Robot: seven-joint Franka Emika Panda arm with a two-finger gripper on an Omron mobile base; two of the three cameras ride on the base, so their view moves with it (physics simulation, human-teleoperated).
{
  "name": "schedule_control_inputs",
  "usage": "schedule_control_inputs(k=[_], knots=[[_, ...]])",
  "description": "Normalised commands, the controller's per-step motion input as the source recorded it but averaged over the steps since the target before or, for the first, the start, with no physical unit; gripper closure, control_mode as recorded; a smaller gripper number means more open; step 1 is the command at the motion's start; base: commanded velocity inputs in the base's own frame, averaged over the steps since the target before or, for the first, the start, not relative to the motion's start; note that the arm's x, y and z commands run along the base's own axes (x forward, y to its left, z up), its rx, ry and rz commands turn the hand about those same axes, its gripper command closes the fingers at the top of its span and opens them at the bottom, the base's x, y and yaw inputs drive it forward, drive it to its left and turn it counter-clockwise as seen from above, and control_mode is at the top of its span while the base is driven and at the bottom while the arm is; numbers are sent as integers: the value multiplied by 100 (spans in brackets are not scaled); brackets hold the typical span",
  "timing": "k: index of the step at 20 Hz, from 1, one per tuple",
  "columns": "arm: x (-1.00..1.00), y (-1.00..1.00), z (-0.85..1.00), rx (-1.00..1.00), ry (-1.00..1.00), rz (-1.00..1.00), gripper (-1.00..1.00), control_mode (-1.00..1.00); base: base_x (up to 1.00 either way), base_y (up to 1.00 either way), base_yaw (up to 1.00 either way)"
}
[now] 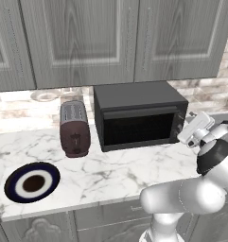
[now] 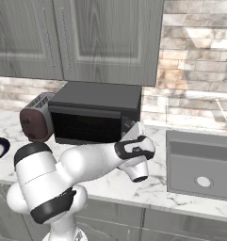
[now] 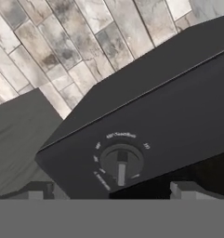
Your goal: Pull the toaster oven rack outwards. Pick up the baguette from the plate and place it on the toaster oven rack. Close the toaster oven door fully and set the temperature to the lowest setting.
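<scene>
While the toaster oven (image 1: 139, 116) sits in the middle of the left base view with its toaster oven door (image 1: 138, 126) shut flat against the front, the gripper (image 1: 195, 128) hangs at the right of that frame, just beside the oven's right front corner. Seen from the right base view, the gripper (image 2: 132, 131) appears at frame centre, right up against the control strip on the oven's right end. In the hand view a round knob (image 3: 121, 161) with a raised bar and faint white markings around it lies low in the centre, directly ahead of the claw and between its two fingertips (image 3: 39, 192), which rise at the bottom left and bottom right. The fingers stand spread wide apart with nothing between them, and neither touches the knob.

At the lower left of the left base view, the plate (image 1: 32, 182) lies on the marble counter (image 1: 115, 172), well apart from the gripper. A maroon-and-silver toaster (image 1: 74, 128) stands just left of the oven. Toward the right of the right base view a sink (image 2: 202, 164) is set into the counter.
</scene>
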Motion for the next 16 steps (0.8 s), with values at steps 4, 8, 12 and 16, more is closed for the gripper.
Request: schedule_control_inputs(k=[4,8,12,16], knots=[[27,0,0,-2,0,0,-100,-100,0,0,0],[22,0,-5,-2,0,0,-100,-100,0,0,0],[18,0,-10,-2,0,0,-100,-100,0,0,0],[19,0,-14,-2,0,0,-100,-100,0,0,0]])
